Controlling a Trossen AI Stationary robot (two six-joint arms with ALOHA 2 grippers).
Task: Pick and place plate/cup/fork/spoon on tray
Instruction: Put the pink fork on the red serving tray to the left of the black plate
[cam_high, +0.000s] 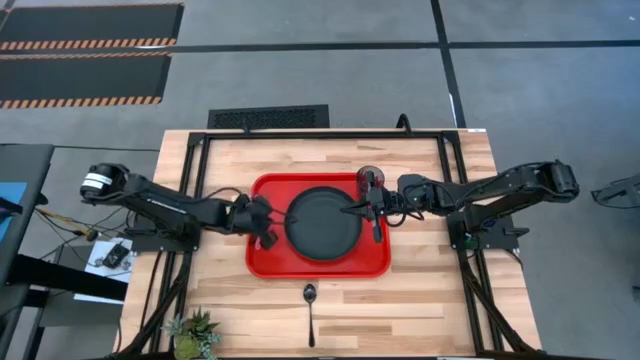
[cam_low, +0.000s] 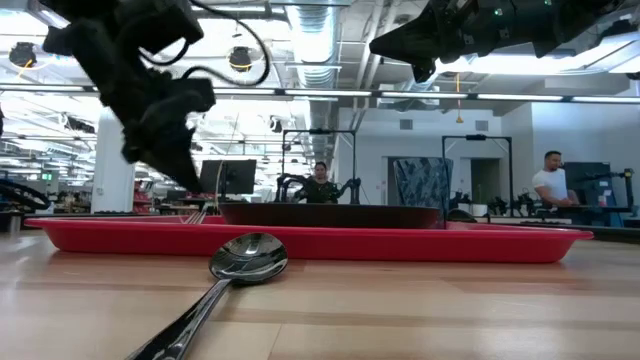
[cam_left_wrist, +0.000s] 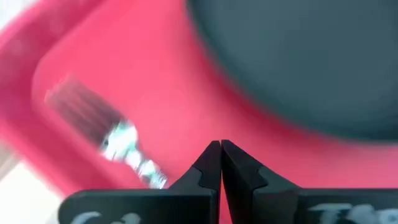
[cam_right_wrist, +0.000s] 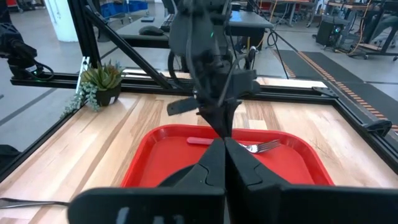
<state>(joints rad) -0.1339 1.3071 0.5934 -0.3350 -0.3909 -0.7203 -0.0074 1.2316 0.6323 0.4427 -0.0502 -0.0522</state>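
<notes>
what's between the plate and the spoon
In the high view, only the tray's near rim and bare wood separate the plate from the spoon.

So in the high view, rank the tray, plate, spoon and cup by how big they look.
Largest to smallest in the high view:
1. tray, which holds the plate with room to spare
2. plate
3. spoon, long but thin
4. cup, partly hidden by the right pincer, so spoon versus cup is unsure

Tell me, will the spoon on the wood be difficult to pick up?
Probably somewhat. The spoon lies flat on the table with a thin handle, leaving a pincer little to catch. Its polished metal looks slippery. It seems stiff and light, and may slide if pushed.
</notes>
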